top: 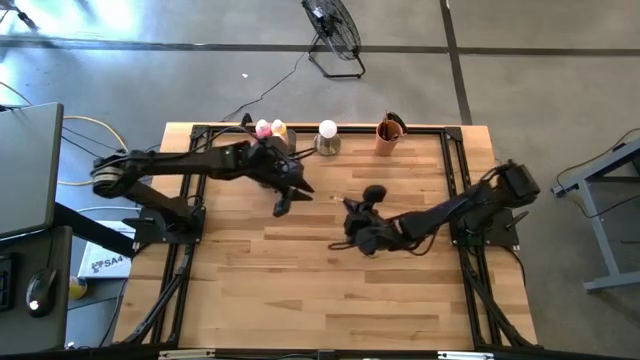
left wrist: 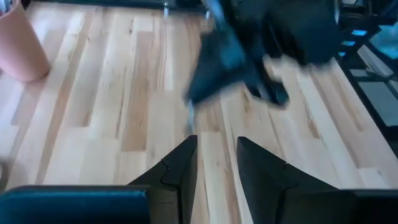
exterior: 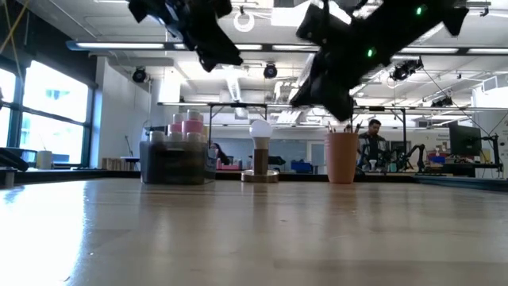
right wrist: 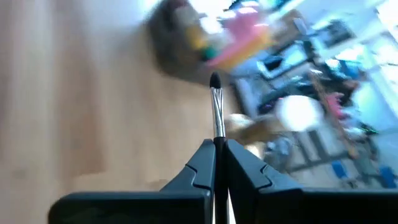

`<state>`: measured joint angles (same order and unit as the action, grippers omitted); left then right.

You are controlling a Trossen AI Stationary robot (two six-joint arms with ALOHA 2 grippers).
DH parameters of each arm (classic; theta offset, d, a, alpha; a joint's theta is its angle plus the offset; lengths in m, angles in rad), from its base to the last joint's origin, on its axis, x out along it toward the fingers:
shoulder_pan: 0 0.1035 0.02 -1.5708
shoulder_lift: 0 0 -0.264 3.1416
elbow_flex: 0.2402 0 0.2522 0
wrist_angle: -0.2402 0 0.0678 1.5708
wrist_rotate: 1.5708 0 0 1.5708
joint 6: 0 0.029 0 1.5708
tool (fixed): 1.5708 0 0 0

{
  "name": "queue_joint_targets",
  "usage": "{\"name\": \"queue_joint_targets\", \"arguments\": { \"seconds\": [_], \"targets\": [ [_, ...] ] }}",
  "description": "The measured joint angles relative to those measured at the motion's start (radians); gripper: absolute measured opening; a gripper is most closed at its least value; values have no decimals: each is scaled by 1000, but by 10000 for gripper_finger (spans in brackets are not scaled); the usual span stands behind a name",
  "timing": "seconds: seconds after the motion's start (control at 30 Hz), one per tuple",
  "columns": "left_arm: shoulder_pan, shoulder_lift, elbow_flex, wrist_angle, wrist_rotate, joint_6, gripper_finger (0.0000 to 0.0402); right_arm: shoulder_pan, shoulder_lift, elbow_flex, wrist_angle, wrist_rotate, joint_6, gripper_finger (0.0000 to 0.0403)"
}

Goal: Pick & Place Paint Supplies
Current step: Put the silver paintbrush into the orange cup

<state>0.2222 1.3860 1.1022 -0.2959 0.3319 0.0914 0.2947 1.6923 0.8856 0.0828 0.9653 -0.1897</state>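
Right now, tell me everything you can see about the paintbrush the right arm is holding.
The paintbrush is thin, with a small dark bristle tip, a shiny metal-looking ferrule below it and a handle running down between the fingers. The right tool is shut on it, pinching the handle so the bristle end sticks straight out ahead of the fingers, toward the blurred tray of paint bottles. It is held in the air above the table; only the fingers touch it.
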Motion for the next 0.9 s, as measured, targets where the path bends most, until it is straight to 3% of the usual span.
{"name": "queue_joint_targets", "arguments": {
  "seconds": [0.2, 0.53, 0.73, 0.9],
  "targets": [
    [0, -90, -133, 38, -6, -17, 111, -7, -194, 0, -105, 91, 36, 14],
    [0, -128, -488, 468, 70, -170, 111, -52, -571, -111, -91, 82, 79, 14],
    [-21, -128, -540, 582, 77, -180, 111, -116, -720, -251, 168, -9, 60, 14],
    [-82, -128, -541, 672, 77, -149, 111, -240, -743, -432, 651, -166, -44, 14]
  ]
}}
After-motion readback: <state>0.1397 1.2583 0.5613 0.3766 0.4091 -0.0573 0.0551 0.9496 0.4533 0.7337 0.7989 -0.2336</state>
